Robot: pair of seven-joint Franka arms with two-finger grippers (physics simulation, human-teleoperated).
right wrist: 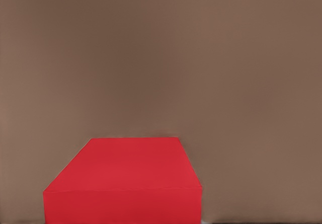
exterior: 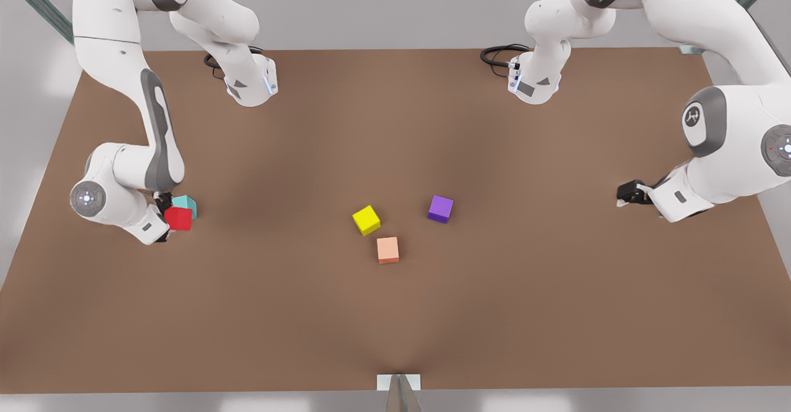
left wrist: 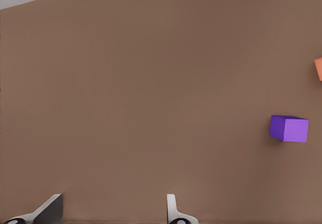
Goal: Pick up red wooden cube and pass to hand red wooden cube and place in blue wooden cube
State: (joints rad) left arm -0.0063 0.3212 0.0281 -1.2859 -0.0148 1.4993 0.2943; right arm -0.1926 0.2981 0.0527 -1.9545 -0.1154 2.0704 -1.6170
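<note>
At the front view's left, my right gripper [exterior: 168, 213] is shut on the red wooden cube [exterior: 178, 218]. In the right wrist view the red wooden cube [right wrist: 123, 181] sits very close, with bare table beyond it. The blue wooden cube [exterior: 186, 204], teal in colour, lies just behind the red one, and the two overlap in the front view. I cannot tell whether they touch. The hand, my left gripper [exterior: 627, 194], waits open at the front view's right, above the table. Its fingertips [left wrist: 172, 209] stand wide apart with nothing between them.
Near the table's middle lie a yellow cube [exterior: 366, 220], a peach-orange cube [exterior: 388, 249] and a purple cube [exterior: 440, 208]. The left wrist view shows the purple cube [left wrist: 289, 128] and a corner of the orange cube [left wrist: 318, 69]. The brown table [exterior: 395, 313] stretches wide around them.
</note>
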